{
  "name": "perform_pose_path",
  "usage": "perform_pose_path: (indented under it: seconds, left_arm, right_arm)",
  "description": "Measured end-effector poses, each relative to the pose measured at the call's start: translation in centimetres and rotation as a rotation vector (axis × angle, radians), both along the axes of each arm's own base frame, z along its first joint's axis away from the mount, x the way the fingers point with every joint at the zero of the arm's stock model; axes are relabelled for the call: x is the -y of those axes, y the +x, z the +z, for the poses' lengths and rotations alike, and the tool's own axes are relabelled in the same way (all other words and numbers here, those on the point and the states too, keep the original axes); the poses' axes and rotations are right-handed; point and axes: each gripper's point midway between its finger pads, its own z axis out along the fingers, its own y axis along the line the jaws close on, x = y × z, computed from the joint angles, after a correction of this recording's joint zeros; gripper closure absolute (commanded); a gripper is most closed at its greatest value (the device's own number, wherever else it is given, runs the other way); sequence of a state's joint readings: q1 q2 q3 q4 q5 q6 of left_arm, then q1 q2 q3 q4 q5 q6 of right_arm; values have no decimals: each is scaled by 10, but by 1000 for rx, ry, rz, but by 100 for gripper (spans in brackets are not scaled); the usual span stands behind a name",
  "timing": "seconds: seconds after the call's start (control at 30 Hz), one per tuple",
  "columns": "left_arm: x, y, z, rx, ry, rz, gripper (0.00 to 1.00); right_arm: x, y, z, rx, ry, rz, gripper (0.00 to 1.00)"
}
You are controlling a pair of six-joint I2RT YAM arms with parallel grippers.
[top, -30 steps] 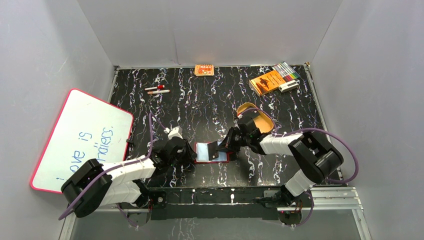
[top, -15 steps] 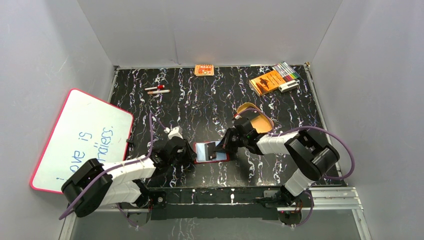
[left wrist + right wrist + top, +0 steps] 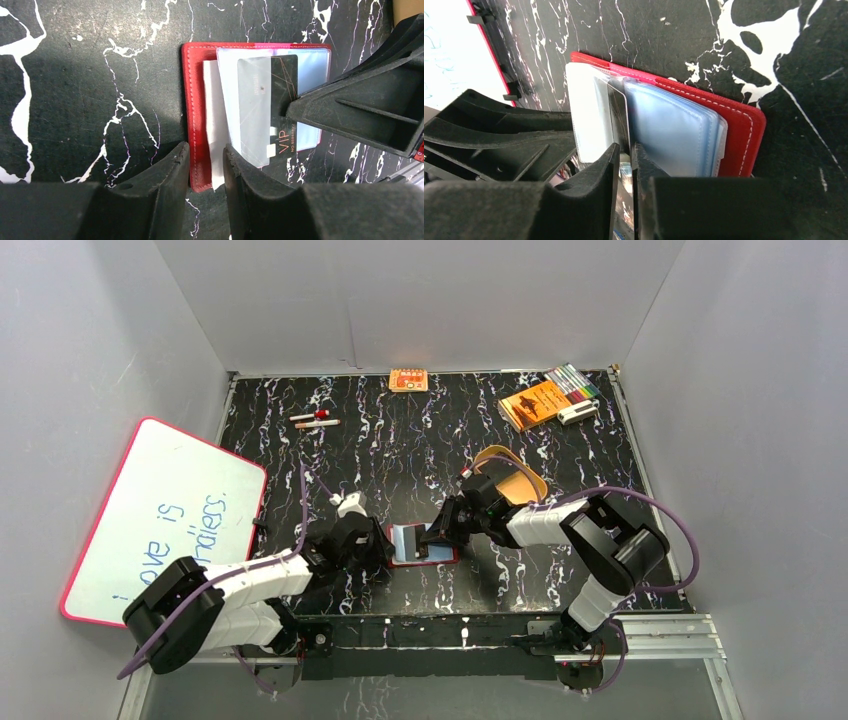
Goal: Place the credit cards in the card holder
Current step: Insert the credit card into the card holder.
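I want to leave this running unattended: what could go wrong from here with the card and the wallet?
1. The credit card is only partly inside a clear sleeve; if the right hand lets go now, it may slip back out.
2. The left hand seems only to pin the card holder at one edge, so a push might slide the holder.

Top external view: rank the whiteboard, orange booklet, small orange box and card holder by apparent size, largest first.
1. whiteboard, by far.
2. orange booklet and card holder: look alike, and the holder is partly covered, so not ranked against each other.
3. small orange box.
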State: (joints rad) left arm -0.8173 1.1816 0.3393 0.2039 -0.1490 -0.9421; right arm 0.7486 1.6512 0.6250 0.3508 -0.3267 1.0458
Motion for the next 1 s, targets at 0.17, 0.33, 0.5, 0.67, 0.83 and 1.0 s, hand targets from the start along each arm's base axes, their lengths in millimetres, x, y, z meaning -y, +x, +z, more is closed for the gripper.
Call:
perform_pose_path:
  seconds: [0.17,0.33,0.5,0.67,0.83,1.0]
  left_arm:
    - [-5,1,1,3,20,12,67]
    - [-8,0,1,3,32,22,66]
    - [-13,1,2,7,47,38,67]
    - [-20,1,0,11,80,51,77]
    - [-17,6,-2,3,98,56,83]
    - [-15,9,-3,6,98,57,87]
  right_arm:
    - [-2,-1,2,4,-1,6,60]
    - [-3,-1,4,10,-4,8,57]
    - [-4,-2,4,13,-20,21,57]
    - [-9,-2,6,39,-46,47,58]
    - [-15,-3,4,44,-61,73,59]
    - [-19,-3,2,47,-63,86,59]
